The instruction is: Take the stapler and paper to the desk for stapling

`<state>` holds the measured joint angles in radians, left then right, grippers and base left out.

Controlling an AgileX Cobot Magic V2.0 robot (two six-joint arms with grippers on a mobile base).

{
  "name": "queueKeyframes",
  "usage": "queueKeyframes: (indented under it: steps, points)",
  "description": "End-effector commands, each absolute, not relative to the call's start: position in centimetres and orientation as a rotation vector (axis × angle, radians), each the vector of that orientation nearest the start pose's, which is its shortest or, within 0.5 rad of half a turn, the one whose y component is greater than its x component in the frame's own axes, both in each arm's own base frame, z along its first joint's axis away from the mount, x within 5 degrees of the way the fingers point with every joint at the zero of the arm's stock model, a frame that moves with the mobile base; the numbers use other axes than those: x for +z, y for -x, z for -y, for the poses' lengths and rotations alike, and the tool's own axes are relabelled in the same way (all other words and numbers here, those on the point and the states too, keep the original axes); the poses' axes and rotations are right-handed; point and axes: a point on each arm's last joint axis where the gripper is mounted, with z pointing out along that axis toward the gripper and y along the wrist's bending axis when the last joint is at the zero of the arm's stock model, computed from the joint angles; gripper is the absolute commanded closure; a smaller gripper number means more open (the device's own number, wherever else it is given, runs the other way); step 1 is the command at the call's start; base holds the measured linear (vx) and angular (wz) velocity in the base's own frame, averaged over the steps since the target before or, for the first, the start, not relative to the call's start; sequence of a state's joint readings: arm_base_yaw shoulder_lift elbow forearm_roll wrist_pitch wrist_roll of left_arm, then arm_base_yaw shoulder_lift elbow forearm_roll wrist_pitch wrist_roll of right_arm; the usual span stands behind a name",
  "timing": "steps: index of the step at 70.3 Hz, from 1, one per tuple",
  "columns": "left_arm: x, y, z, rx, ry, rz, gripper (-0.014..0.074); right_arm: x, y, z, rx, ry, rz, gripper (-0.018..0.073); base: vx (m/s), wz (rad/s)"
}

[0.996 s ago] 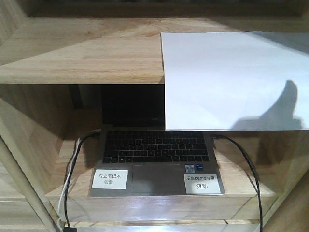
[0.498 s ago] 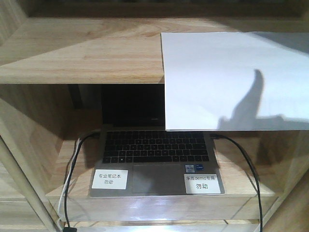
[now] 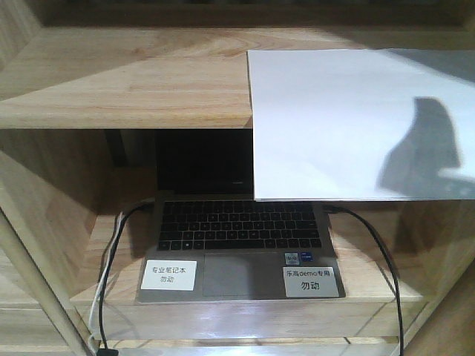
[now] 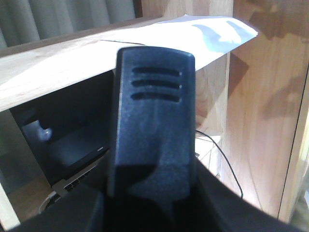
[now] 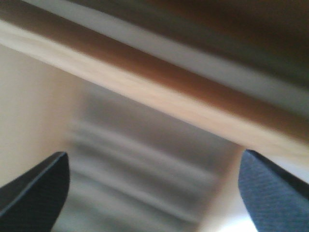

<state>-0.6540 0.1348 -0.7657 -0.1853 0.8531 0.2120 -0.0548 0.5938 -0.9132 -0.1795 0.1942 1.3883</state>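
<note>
1. The paper (image 3: pixel 349 122) lies on the upper shelf board (image 3: pixel 133 81) — its near edge overhangs the open laptop (image 3: pixel 237 245);
2. The left gripper (image 4: pixel 149 205) clamps the black stapler (image 4: pixel 152 121); the right gripper (image 5: pixel 154 188) gapes wide — view blurred.

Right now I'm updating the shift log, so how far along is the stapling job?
Early. Done: nothing confirmed. A black grooved block fills the left wrist view, possibly the stapler, but I cannot tell. In hand: the right pincer is open and empty, in a blurred view. Left: the white rectangular paper sheet lies on the wooden shelf board, overhanging its front edge; no desk shows.
</note>
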Motion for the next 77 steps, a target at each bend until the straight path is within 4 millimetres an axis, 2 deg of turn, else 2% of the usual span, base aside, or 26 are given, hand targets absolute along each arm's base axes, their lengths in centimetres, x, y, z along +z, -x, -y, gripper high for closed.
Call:
queueKeyframes:
  steps: [1, 12, 18, 29, 42, 53, 77]
  points:
    - [38.6, 1.6, 0.3, -0.572, -0.664, -1.458, 0.0603, 45.6, -9.3, 0.4, 1.048, -0.714, -0.968, -0.0076, 0.00, 0.00]
    - [38.6, 1.6, 0.3, -0.572, -0.664, -1.458, 0.0603, 42.6, -8.9, 0.0, 1.112, -0.638, -0.906, -0.0043, 0.00, 0.00]
    - [38.6, 1.6, 0.3, -0.572, -0.664, -1.458, 0.0603, 41.2, -8.0, -0.1, 1.122, -0.618, -0.891, -0.0029, 0.00, 0.00]
    - [38.6, 1.6, 0.3, -0.572, -0.664, -1.458, 0.0603, 38.3, -6.5, -0.2, 1.151, -0.642, -0.891, -0.0028, 0.00, 0.00]
    - [38.6, 1.6, 0.3, -0.572, -0.664, -1.458, 0.0603, 34.3, -5.2, -0.2, 1.264, -0.722, -0.872, -0.0028, 0.00, 0.00]
    - [38.6, 1.6, 0.3, -0.572, -0.664, -1.458, 0.0603, 31.9, -4.4, -0.4, 1.349, -0.734, -0.857, -0.0028, 0.00, 0.00]
    - [38.6, 1.6, 0.3, -0.572, -0.664, -1.458, 0.0603, 26.1, -5.3, -2.4, 1.602, -0.699, -1.186, -0.0028, 0.00, 0.00]
